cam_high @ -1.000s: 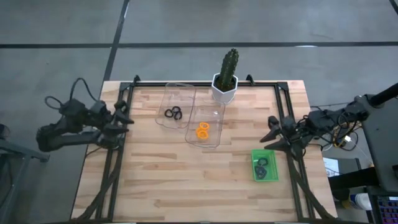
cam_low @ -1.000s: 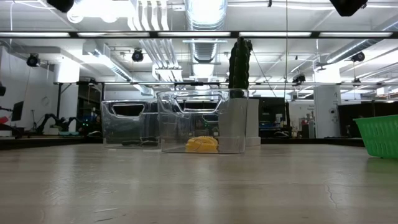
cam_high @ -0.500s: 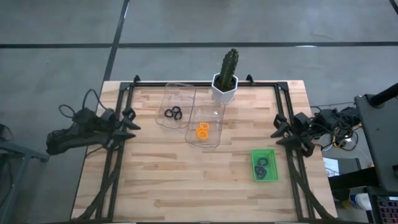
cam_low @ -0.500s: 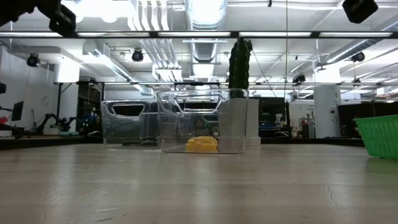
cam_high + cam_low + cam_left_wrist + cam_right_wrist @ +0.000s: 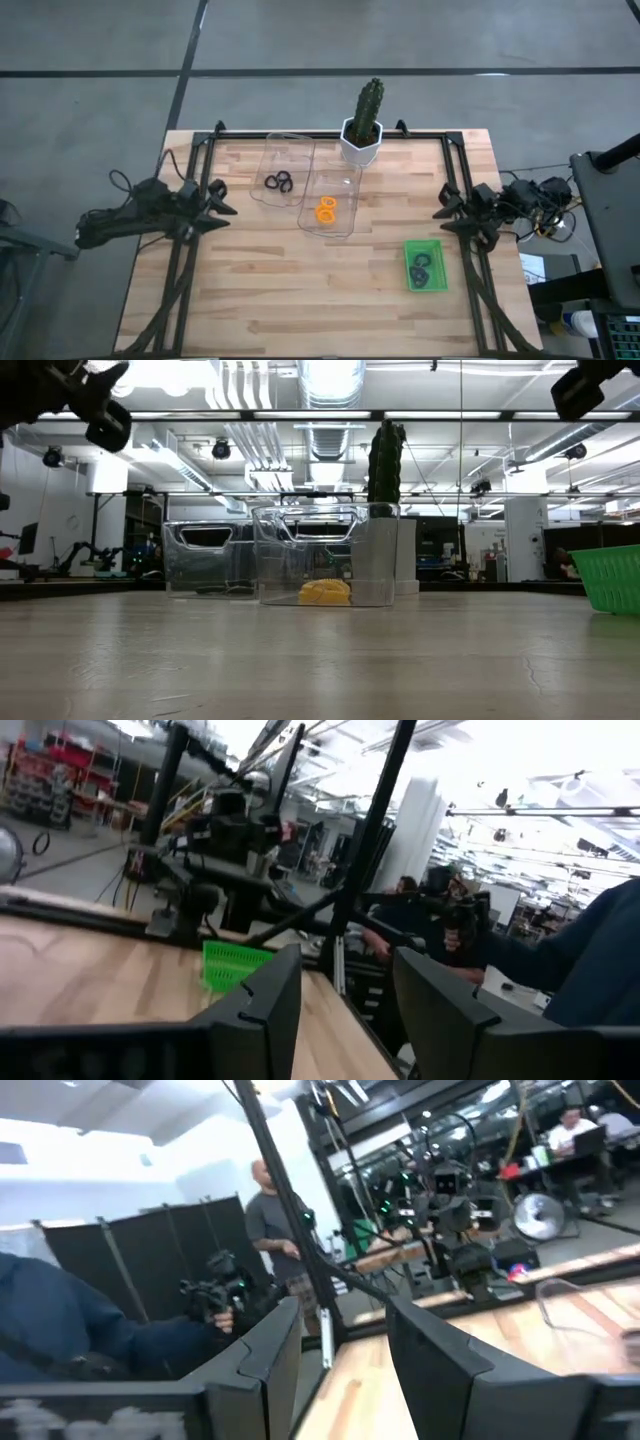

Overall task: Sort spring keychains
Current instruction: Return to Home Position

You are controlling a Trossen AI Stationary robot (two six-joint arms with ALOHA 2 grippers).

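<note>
The spring keychains lie sorted in three containers. Black ones (image 5: 278, 183) are in the left clear bin, and orange ones (image 5: 326, 209) (image 5: 325, 592) are in the clear bin next to it. Dark ones (image 5: 421, 270) rest in the green basket (image 5: 408, 248). My left gripper (image 5: 222, 198) is open and hovers over the table's left rail, away from all of them. My right gripper (image 5: 446, 206) is open over the right rail, beyond the basket's far side. Both wrist views show parted fingers with nothing between them.
A potted cactus (image 5: 364, 125) stands at the far edge, behind the clear bins. Black frame rails (image 5: 186, 260) run along both sides of the table. Bare wood (image 5: 290, 290) fills most of the near half. People stand in the room beyond the table.
My left arm has come down, and both grippers now show at the top corners of the low view. My left gripper has barely shifted sideways. My right gripper drew back toward the right edge, then returned slightly. The keychains have stayed where they were.
</note>
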